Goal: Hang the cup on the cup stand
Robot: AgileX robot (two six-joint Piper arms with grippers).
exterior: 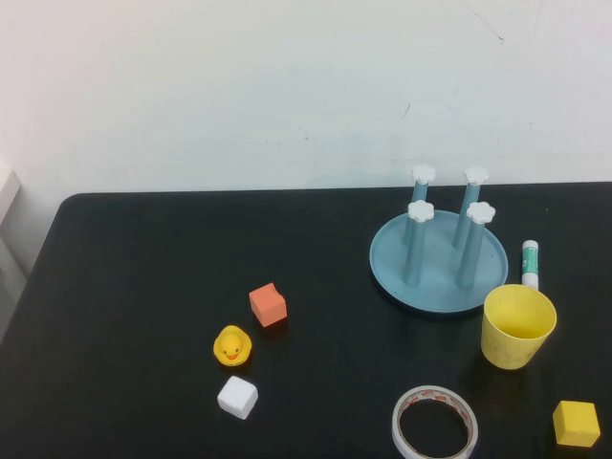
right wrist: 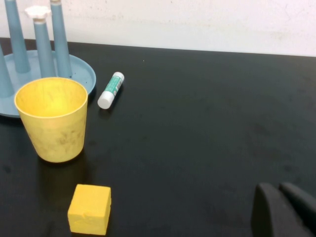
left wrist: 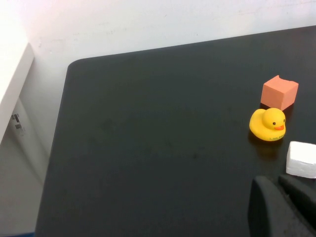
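Observation:
The yellow cup [exterior: 517, 325] [right wrist: 53, 118] stands upright on the black table, mouth up, just in front of the cup stand [exterior: 439, 258] [right wrist: 81, 69]. The stand is a blue-grey dish with several blue posts topped by white caps. Neither arm shows in the high view. My left gripper [left wrist: 279, 185] is shut and empty, near the white cube [left wrist: 302, 159]. My right gripper [right wrist: 280, 190] is shut and empty, well to the side of the cup over bare table.
An orange cube [exterior: 268, 304], a yellow rubber duck [exterior: 232, 346] and the white cube [exterior: 237, 396] lie left of centre. A white tape roll [exterior: 435, 424] and a yellow cube [exterior: 577, 423] sit near the front edge. A glue stick [exterior: 530, 264] lies right of the stand.

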